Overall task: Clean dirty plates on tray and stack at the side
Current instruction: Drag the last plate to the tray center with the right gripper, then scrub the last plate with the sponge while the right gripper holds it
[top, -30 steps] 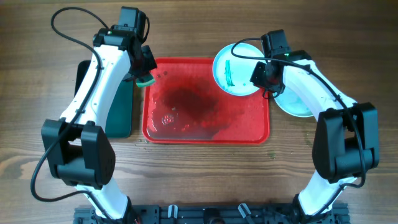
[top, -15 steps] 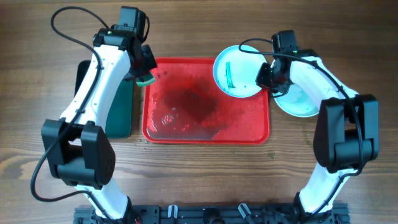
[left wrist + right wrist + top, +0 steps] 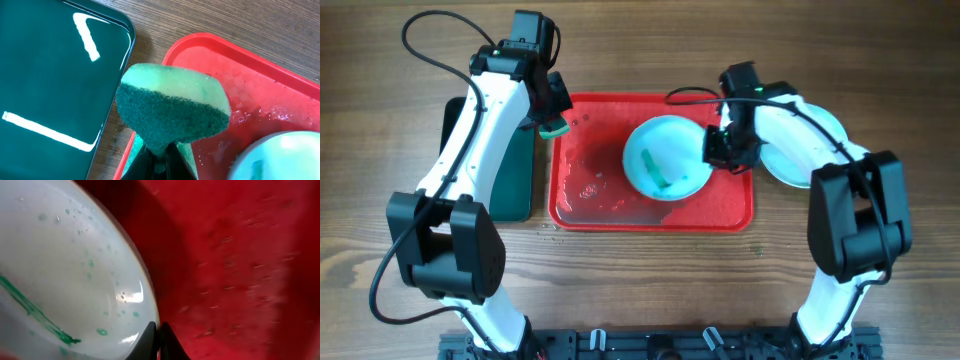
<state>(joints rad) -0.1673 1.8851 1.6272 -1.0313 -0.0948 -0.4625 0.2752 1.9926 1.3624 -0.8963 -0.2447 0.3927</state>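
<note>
A pale aqua plate (image 3: pixel 665 158) with a green smear sits over the red tray (image 3: pixel 590 205), right of its middle. My right gripper (image 3: pixel 712 150) is shut on the plate's right rim; in the right wrist view the jaws (image 3: pixel 158 330) pinch the rim of the plate (image 3: pixel 65 275) above the wet red tray (image 3: pixel 240 255). My left gripper (image 3: pixel 554 122) is shut on a green sponge (image 3: pixel 172 112) at the tray's far left corner (image 3: pixel 210 50). More pale plates (image 3: pixel 810 160) lie on the table right of the tray, partly hidden by the right arm.
A dark green tray (image 3: pixel 515 175) lies left of the red tray, also seen in the left wrist view (image 3: pixel 50 80). The red tray's floor is wet with a dark stain (image 3: pixel 615 160). Wooden table (image 3: pixel 640 270) all round.
My right gripper has carried the smeared aqua plate from the tray's far right corner down-left onto the tray's middle right. The left arm has not moved.
</note>
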